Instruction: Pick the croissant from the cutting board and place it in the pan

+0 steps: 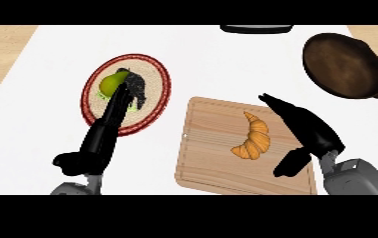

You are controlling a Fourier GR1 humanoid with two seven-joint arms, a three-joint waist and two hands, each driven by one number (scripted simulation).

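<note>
Head view: the croissant (pixel 252 137) lies on the wooden cutting board (pixel 214 167) near the white surface's (pixel 221 62) near edge. The right robot hand (pixel 306 132) hovers just right of it, fingers straight and close together, thumb apart. The dark pan (pixel 341 64) sits far right. The left robot hand (pixel 127 89) reaches over a red-rimmed plate (pixel 159 102), touching a green fruit (pixel 111 83); whether it grips, I cannot tell

Glossy black left robot hand (pixel 111 117) and right robot hand (pixel 310 129), grey forearms
</note>
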